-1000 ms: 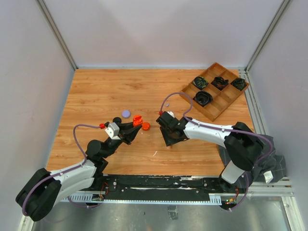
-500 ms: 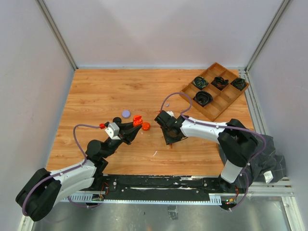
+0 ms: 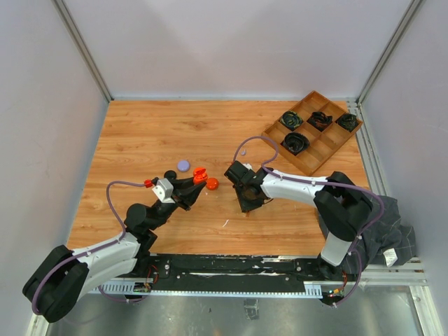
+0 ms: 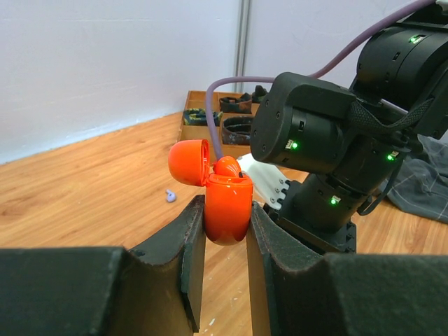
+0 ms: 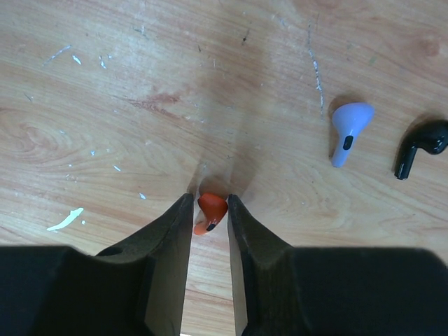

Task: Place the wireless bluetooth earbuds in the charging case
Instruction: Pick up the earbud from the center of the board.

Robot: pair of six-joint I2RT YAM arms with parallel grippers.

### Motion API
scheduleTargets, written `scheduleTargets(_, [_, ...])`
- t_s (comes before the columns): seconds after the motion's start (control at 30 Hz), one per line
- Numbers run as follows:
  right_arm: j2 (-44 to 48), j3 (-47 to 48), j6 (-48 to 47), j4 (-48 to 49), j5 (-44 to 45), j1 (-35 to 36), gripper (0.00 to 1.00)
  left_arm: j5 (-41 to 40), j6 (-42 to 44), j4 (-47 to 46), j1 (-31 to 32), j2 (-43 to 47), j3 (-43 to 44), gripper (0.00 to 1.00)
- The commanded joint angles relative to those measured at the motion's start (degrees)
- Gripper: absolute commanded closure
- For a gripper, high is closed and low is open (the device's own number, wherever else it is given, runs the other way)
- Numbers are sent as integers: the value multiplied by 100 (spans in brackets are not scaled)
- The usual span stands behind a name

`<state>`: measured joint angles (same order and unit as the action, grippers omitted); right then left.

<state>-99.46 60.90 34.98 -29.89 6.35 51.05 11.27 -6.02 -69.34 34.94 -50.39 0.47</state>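
My left gripper (image 4: 225, 231) is shut on the orange charging case (image 4: 227, 206), held upright above the table. Its lid (image 4: 189, 161) hangs open to the left, and one orange earbud (image 4: 225, 166) sits in the top. In the top view the case (image 3: 199, 173) is left of centre. My right gripper (image 5: 209, 210) points down at the table, its fingers closing on both sides of a second orange earbud (image 5: 210, 211) that rests on the wood. A lilac earbud (image 5: 348, 128) and a black earbud (image 5: 420, 143) lie loose to its right.
A wooden divided tray (image 3: 315, 133) with coiled black cables stands at the back right. A lilac disc (image 3: 183, 166) and an orange disc (image 3: 212, 184) lie near the left gripper (image 3: 198, 180). The right wrist (image 4: 336, 154) is close beside the held case.
The right jaws have narrowed onto the orange earbud, and the right wrist has shifted slightly left. The left arm and the case have stayed put.
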Motion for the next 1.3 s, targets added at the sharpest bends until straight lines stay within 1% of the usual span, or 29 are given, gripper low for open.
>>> scheduleTargets(0.0, [-120, 36, 133, -259, -105, -75, 74, 25, 48, -236, -31, 25, -366, 100])
scheduleTargets(0.2, [163, 40, -2, -246, -73, -36, 84, 18, 66, -259, -31, -27, -372, 100])
scheduleTargets(0.3, [454, 60, -154, -192, 25, 11, 86, 56, 57, -301, -31, -48, -379, 100])
scheduleTargets(0.47, [1007, 220, -618, -158, 268, 176, 86, 237, 85, -426, -31, -97, -405, 100])
scheduleTargets(0.73, [1914, 589, -1440, -44, 741, 629, 87, 800, 350, -650, -31, -199, -403, 100])
scheduleTargets(0.93, [2490, 736, -2129, 435, 999, 1068, 87, 1336, 501, -745, -31, -200, -359, 100])
scheduleTargets(1.1, [2893, 763, -2788, 949, 1188, 1390, 86, 1724, 370, -741, -31, -116, -290, 100])
scheduleTargets(1.27, [3204, 631, -3370, 1613, 1257, 1688, 86, 1891, 270, -691, -31, 26, -221, 100])
